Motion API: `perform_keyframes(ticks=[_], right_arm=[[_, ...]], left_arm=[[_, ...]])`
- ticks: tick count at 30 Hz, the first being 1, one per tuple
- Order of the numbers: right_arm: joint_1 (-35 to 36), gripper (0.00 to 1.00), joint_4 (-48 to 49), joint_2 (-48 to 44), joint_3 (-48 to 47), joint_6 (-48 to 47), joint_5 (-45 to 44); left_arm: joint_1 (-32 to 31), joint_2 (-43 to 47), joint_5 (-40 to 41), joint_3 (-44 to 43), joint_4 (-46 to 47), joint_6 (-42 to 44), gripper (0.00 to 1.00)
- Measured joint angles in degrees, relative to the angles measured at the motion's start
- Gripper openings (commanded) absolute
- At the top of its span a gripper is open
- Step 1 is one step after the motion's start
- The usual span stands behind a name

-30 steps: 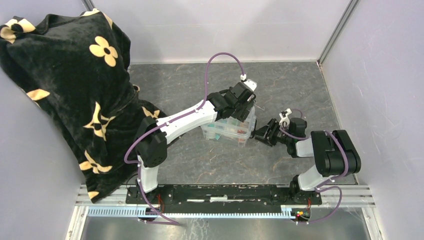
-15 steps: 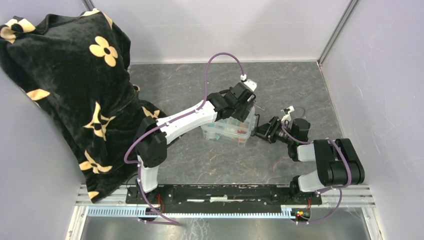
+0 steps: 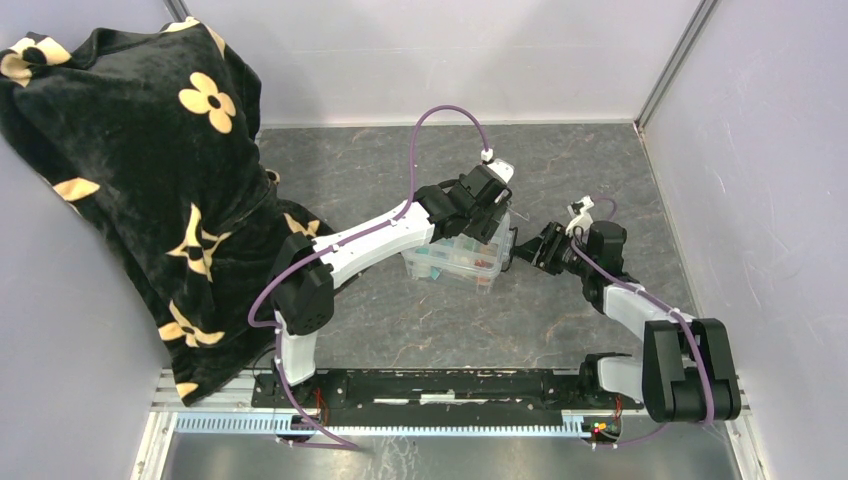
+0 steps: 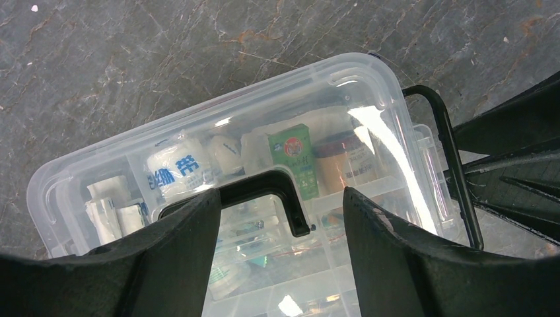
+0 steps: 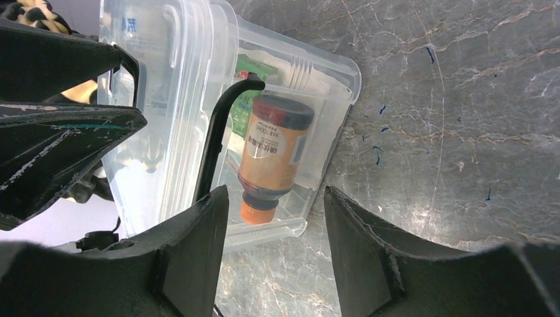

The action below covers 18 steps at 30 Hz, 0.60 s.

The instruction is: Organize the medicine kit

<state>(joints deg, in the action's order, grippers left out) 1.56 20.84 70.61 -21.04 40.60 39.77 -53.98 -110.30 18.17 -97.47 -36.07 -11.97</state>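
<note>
The medicine kit (image 3: 455,262) sits mid-tabletop (image 3: 400,170). The left claw (image 4: 280,198) hangs over it, spread wide astride the black handle (image 4: 257,183). The right claw (image 5: 275,191), also wide and empty, faces the kit's right end.

Grey marbled tabletop (image 3: 400,320), pale lilac walls (image 3: 450,50), black flower-patterned cloth (image 3: 130,170) at left.

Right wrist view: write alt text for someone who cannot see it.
A small clear plastic medicine kit with a black curved bar sits on the grey marbled table, just beyond the right gripper, whose two black fingers stand open. Inside it lies an orange-brown bottle with an orange cap and a printed label.
</note>
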Motion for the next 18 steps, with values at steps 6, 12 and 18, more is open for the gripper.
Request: perform_keyframes(ticks=[6, 12, 18], right_arm=[[0.02, 0.62, -5.81, -2.54, -1.16, -2.56, -1.29], [0.07, 0.62, -9.05, -4.35, -2.97, -3.98, -1.46], [0.61, 0.61, -10.29, -4.35, -4.13, -4.52, -1.57]], left_arm=[[-0.13, 0.00, 0.02, 0.04, 0.04, 0.00, 0.74], [-0.15, 0.00, 0.00, 0.04, 0.04, 0.00, 0.74], [-0.15, 0.00, -0.02, 0.04, 0.07, 0.00, 0.73]])
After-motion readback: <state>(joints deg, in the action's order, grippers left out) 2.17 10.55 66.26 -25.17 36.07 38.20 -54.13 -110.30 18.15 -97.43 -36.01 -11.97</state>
